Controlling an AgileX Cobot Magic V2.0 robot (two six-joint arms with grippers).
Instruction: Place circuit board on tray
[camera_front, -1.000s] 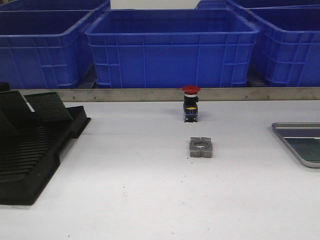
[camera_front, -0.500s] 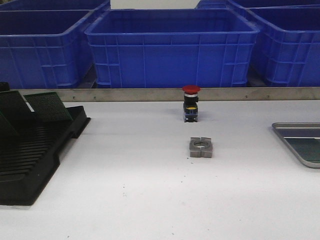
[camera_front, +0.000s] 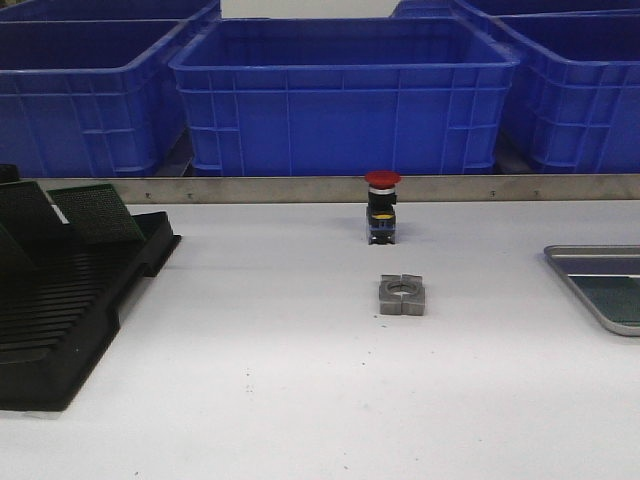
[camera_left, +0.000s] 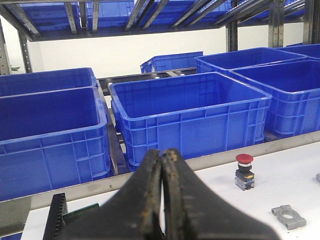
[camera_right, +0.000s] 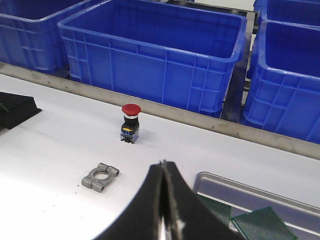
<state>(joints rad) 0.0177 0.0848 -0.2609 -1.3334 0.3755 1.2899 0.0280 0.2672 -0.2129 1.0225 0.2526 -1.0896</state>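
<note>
The grey metal tray (camera_front: 577, 283) lies at the table's right edge, cut off by the frame, and it also shows in the right wrist view (camera_right: 239, 183). Green circuit boards lie flat in it (camera_front: 612, 298) (camera_right: 260, 224), with a second one (camera_right: 216, 208) beside. More green circuit boards (camera_front: 95, 213) lean in the black slotted rack (camera_front: 60, 310) at the left; one shows in the left wrist view (camera_left: 80, 214). My left gripper (camera_left: 161, 156) is shut and empty, above the rack side. My right gripper (camera_right: 162, 167) is shut and empty, near the tray. Neither gripper shows in the front view.
A red-capped push button (camera_front: 381, 206) stands mid-table at the back. A grey metal clamp block (camera_front: 402, 295) lies in front of it. Big blue plastic crates (camera_front: 345, 95) line the back behind a metal rail (camera_front: 300, 189).
</note>
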